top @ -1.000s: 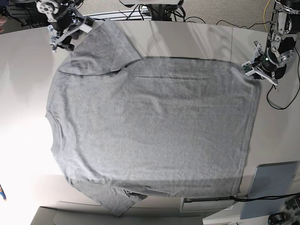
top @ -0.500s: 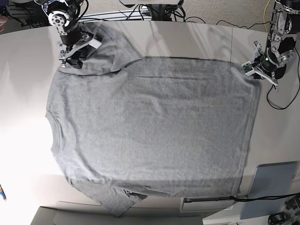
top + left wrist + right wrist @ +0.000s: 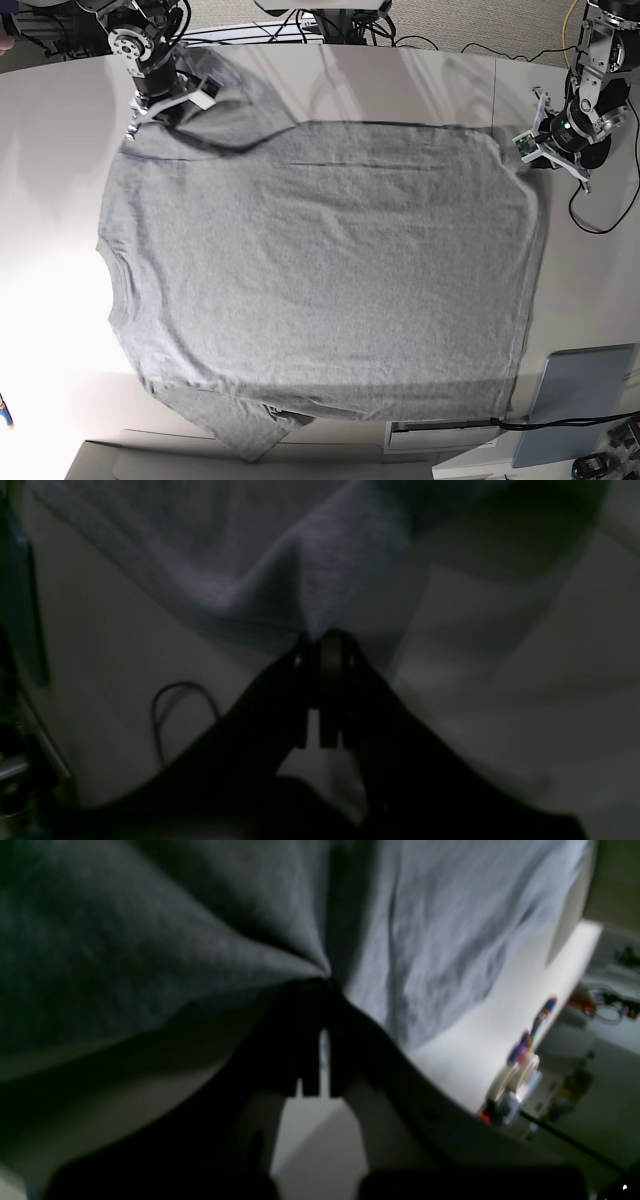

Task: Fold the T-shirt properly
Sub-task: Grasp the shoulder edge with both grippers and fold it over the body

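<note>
The heather-grey T-shirt lies spread flat on the white table, plain side up, with its neck at the left and its hem at the right. My right gripper sits on the far-left sleeve. The right wrist view shows that gripper shut, with a pinch of the T-shirt gathered at its tips. My left gripper is at the far-right hem corner. In the left wrist view it is shut on the T-shirt, whose edge puckers up into the fingertips.
A grey-blue panel lies at the table's near right corner. A black cable loops beside the left arm and shows as a cable loop in the wrist view. Small colourful items stand past the table's edge.
My right gripper came down from the sleeve's outer edge onto the sleeve and shut on the cloth. The left gripper drew the hem corner sideways slightly, pulling the right edge inward.
</note>
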